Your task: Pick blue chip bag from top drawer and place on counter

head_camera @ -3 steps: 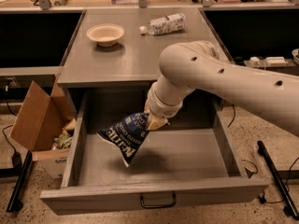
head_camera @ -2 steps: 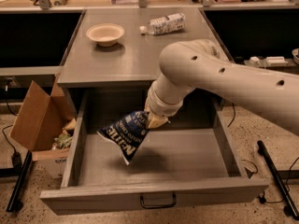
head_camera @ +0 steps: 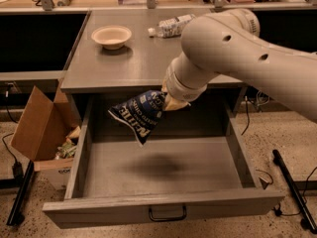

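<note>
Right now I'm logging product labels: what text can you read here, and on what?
On the blue chip bag, held by the gripper above the top drawer: white lettering, tilted, too blurred to read.
On the bottle on the counter: white label, unreadable.
On the cardboard box: dark print low down, too small to read.

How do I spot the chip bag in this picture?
Find the grey counter with the open drawer below it. Above the drawer, the robot's tool pinches the chip bag. It is dark blue and crinkly, unlike the pale bowl and clear bottle on the counter.
</note>
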Robot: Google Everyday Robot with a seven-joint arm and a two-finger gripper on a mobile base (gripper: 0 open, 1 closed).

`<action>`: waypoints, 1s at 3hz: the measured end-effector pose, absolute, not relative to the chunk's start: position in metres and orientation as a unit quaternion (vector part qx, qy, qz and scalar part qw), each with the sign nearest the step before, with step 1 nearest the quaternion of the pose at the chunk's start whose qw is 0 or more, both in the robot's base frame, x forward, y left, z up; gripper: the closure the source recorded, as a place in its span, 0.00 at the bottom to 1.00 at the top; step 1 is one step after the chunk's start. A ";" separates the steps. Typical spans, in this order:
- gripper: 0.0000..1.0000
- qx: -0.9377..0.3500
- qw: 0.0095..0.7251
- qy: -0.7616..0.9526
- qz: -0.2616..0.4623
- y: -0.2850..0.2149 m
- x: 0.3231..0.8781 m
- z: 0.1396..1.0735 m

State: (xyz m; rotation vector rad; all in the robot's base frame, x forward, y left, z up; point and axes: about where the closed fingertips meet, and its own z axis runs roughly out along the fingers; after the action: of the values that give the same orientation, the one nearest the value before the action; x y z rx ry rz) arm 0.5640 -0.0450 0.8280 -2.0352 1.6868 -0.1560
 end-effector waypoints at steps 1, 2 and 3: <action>1.00 -0.734 0.275 0.613 -0.099 -0.059 0.584 0.879; 1.00 -0.730 0.276 0.617 -0.099 -0.061 0.588 0.880; 1.00 -0.720 0.280 0.627 -0.099 -0.066 0.597 0.883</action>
State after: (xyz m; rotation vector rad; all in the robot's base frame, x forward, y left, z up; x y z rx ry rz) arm 0.5966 -0.0656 0.8826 -1.9317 1.6814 -0.2654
